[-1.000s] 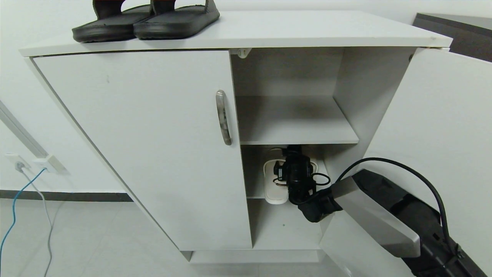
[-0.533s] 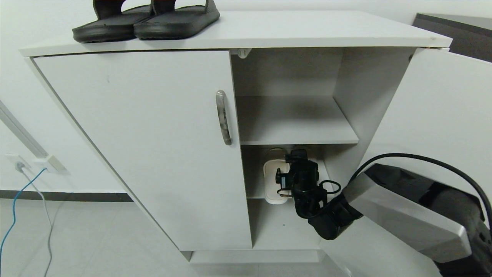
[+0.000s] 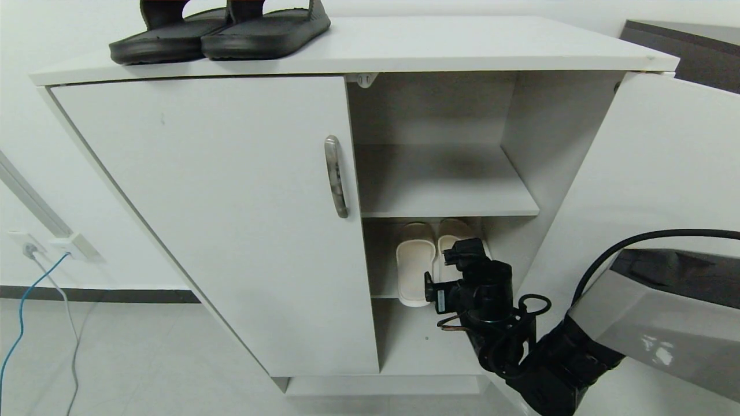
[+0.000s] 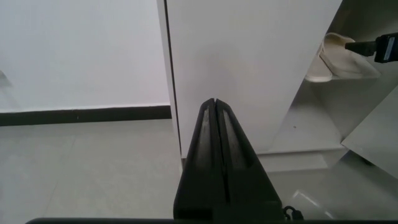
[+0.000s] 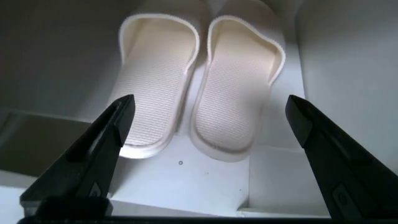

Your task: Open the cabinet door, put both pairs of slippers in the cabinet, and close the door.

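The right gripper, jaws spread, hangs just short of the white slippers, while the black slippers — light, rubbery, likely best pinched by the straps — sit well above it atop the cabinet.

You have the cabinet with its right door open and its left door closed. White slippers lie side by side on the lower shelf, with the right hand just in front of them. Black slippers rest on top.
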Tool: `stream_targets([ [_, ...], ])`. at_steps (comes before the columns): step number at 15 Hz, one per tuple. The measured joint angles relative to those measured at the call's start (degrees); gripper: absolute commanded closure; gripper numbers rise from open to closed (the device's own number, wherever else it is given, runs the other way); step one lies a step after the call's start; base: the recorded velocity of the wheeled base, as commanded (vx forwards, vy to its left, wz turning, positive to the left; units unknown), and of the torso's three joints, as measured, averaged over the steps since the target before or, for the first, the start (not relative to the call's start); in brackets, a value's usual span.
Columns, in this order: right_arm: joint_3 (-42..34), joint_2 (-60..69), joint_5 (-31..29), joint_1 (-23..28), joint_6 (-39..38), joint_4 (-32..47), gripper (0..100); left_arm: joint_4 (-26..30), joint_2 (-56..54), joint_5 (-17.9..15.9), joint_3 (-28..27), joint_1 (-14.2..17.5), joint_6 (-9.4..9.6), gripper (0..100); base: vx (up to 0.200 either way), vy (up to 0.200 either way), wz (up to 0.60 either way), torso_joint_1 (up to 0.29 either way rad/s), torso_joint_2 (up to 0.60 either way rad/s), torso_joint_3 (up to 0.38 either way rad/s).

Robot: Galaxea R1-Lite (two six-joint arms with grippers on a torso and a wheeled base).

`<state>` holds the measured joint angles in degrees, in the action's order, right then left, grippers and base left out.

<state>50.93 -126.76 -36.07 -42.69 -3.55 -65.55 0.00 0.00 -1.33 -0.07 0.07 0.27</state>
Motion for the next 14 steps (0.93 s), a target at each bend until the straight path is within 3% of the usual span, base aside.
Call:
stream_targets([
  [4, -1.0, 1.2, -0.2, -0.9, 0.2, 0.0, 0, 0.0, 0.0, 0.0, 0.0, 0.0, 0.0, 100, -0.2, 0.0, 0.0, 0.002, 0.0, 0.002],
  [14, -2.2, 2.6, -1.6, -1.4, 0.3, -0.1, 0, 0.0, 0.0, 0.0, 0.0, 0.0, 0.0, 100, 0.0, 0.0, 0.0, 0.0, 0.0, 0.0],
])
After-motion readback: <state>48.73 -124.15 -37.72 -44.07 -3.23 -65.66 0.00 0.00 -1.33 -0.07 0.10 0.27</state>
